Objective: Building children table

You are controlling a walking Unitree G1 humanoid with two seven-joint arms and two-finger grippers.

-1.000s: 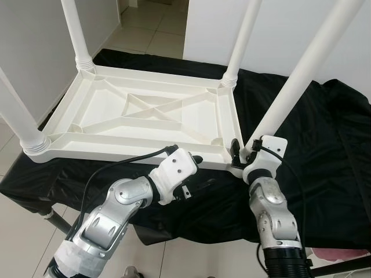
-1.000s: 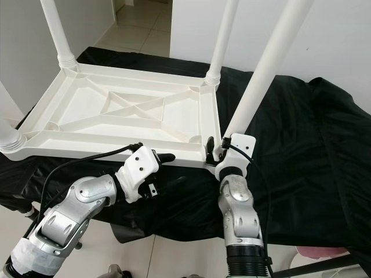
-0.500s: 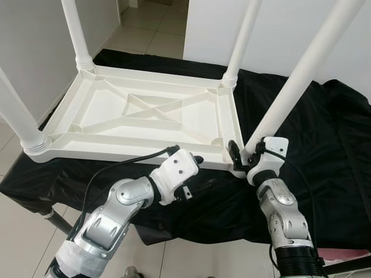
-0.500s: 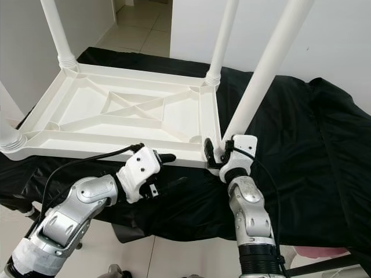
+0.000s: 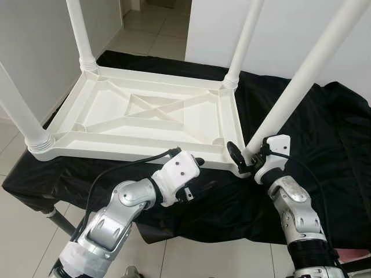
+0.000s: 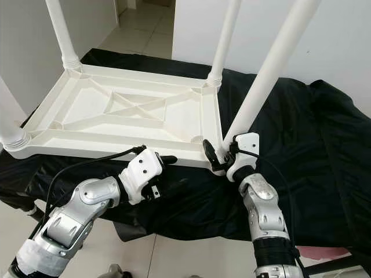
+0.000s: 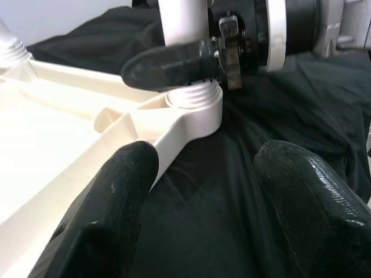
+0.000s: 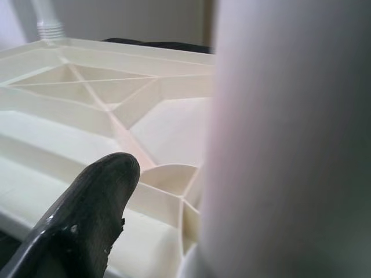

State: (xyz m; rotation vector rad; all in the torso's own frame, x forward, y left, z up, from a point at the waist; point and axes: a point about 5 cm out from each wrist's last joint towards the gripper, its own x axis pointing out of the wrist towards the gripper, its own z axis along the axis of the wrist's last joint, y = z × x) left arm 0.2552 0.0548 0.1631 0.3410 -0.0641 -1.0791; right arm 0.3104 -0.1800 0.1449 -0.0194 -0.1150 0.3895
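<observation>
On a black cloth (image 5: 324,145) draped over a table, you see one white plastic children's table (image 5: 145,119) lying upside down, its ribbed underside facing up. Four white legs (image 5: 301,81) stand upright, one at each corner. Your right gripper (image 5: 250,157) sits at the near right corner, its fingers open around the base of that leg just above the socket. Your left gripper (image 5: 194,174) hovers just below the near edge of the plastic frame, close to the same corner; its two black fingers (image 7: 110,197) are spread wide and hold nothing. Pale floor tiles (image 5: 17,231) show beside the cloth.
</observation>
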